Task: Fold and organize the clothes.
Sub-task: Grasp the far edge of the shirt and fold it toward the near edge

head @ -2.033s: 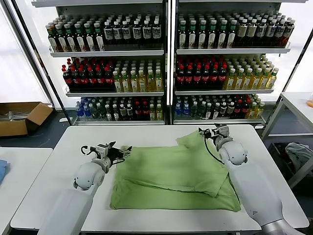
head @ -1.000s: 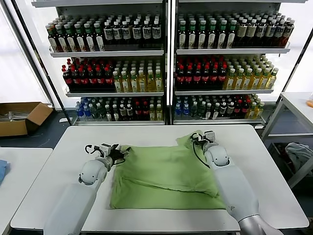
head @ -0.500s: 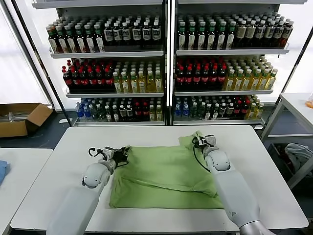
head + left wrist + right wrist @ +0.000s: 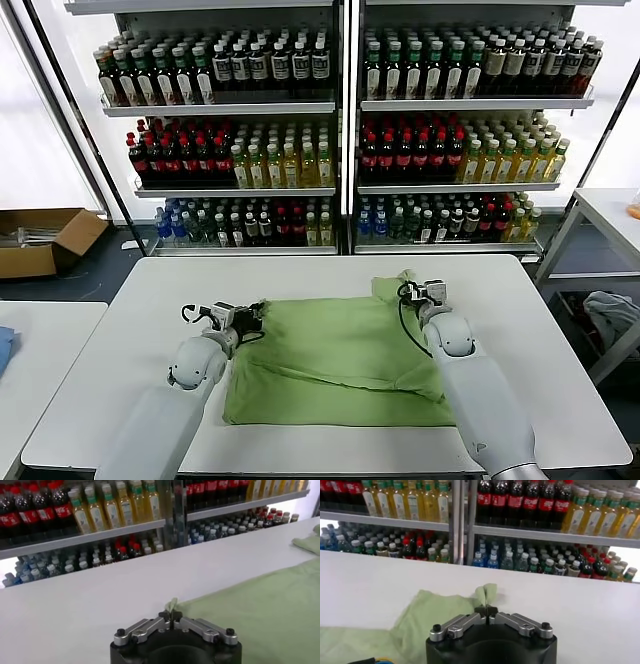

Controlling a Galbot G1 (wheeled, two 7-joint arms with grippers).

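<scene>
A light green shirt lies spread on the white table, partly folded over itself. My left gripper is at the shirt's far left corner, shut on a pinch of the green cloth, which sticks up between the fingertips in the left wrist view. My right gripper is at the far right corner, shut on a fold of cloth that rises from its jaws in the right wrist view. The shirt's collar, buttons and logo do not show.
Shelves of bottles stand behind the table's far edge. A cardboard box sits on the floor at the left. A second white table is at the right, another table edge at the left.
Both grippers have closed on the shirt's far corners. The right gripper has come down to the far right corner.
</scene>
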